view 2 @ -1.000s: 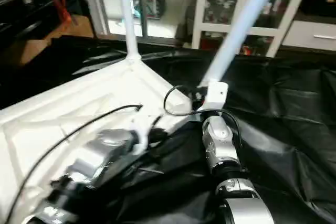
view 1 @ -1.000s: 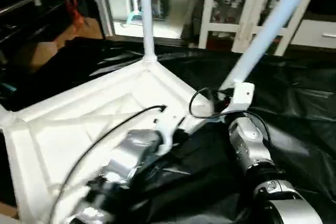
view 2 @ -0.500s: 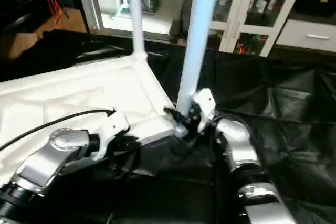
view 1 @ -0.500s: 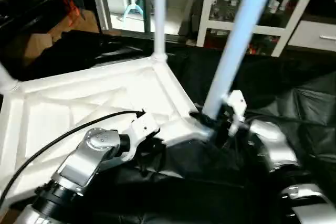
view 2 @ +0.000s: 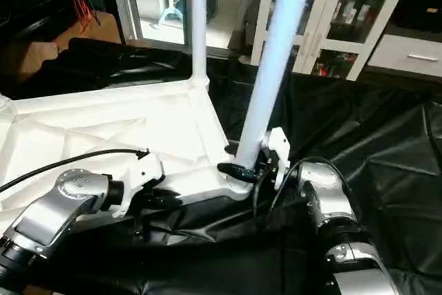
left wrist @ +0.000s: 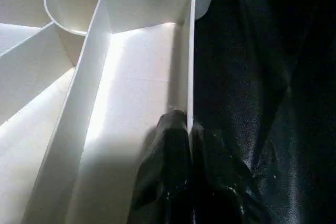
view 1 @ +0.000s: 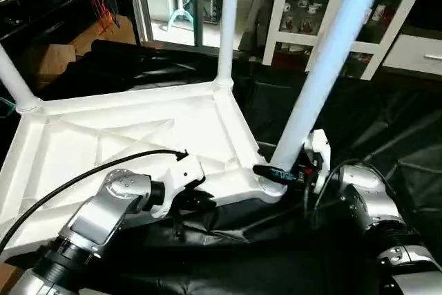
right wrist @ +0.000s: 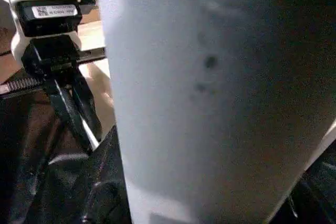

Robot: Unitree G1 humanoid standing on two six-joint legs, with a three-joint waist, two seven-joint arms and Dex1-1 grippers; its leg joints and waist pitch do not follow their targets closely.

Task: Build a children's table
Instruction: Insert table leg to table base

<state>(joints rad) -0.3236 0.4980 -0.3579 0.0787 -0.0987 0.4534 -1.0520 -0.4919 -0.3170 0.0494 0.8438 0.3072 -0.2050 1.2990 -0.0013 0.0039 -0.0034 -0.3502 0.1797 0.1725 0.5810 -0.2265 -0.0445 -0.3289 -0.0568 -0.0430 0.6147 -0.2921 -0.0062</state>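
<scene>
tabletop [view 1: 138, 136]: white moulded plastic, rectangular, lying underside up on a black sheet [view 1: 387, 122]; raised ribs cross the panel diagonally, rounded sockets sit at the corners.
legs: smooth white tapered tubes; one leg [view 1: 225, 25] stands upright in the far corner socket, another [view 1: 12, 81] rises from the left corner, a third [view 1: 324, 67] leans in the near right corner socket.
left gripper [left wrist: 181, 124]: black fingers pressed together on the thin near rim of the tabletop, one finger inside the rim, one outside against the sheet.
right gripper [view 1: 276, 173]: black fingers set around the base of the leaning leg just above its socket, gripping it.
sheet: glossy black plastic, creased, covering the work surface.
writing: a white label with a small code on the left wrist camera housing [right wrist: 50, 11], print too small to read.
background: white cabinet [view 1: 331, 5] with glass doors.
</scene>
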